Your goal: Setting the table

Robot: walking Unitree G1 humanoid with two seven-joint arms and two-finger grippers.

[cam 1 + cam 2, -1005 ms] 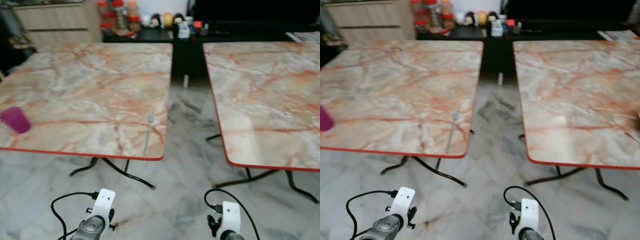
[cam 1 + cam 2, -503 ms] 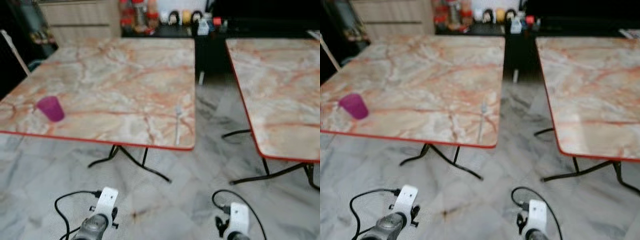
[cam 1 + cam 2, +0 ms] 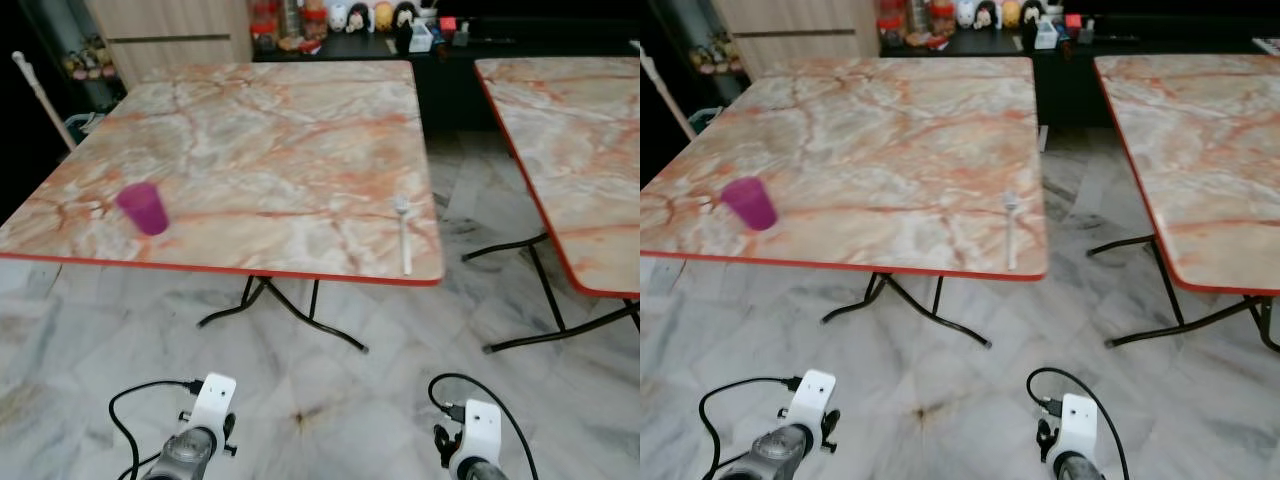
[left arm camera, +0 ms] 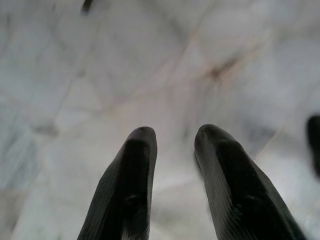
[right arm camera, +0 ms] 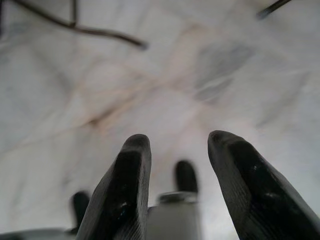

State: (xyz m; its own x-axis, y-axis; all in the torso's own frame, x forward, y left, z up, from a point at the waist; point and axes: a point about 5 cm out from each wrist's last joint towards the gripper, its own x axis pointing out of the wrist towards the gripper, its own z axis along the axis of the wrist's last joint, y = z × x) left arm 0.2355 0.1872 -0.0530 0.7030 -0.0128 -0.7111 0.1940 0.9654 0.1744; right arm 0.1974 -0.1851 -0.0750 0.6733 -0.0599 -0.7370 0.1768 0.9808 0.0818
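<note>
the left end effector [image 4: 172,150] hangs low over the pale marble floor [image 4: 100,75], its two black fingers [image 4: 132,180] parted with a gap between the tips and nothing between them. the right end effector [image 5: 175,150] hangs the same way over the same floor, its fingers [image 5: 127,185] spread apart and empty; below it a light grey rounded part and two dark blurred shapes show, too blurred to tell what they are. in the head views both silver arms reach down at the bottom edge, each with a white wrist block and a black cable, the left arm [image 3: 195,440] on the robot's left and the right arm [image 3: 470,450] on its right.

ahead stands a marble-patterned table [image 3: 270,150] with a red edge and black legs. a purple cup [image 3: 143,208] stands upright near its front left corner. a fork [image 3: 403,232] lies near the front right corner, well apart from the cup, its handle pointing to the front edge. a second table [image 3: 580,140] of the same kind stands to the right, with a strip of floor between the two. behind them a dark sideboard [image 3: 350,40] carries small figures and jars.
</note>
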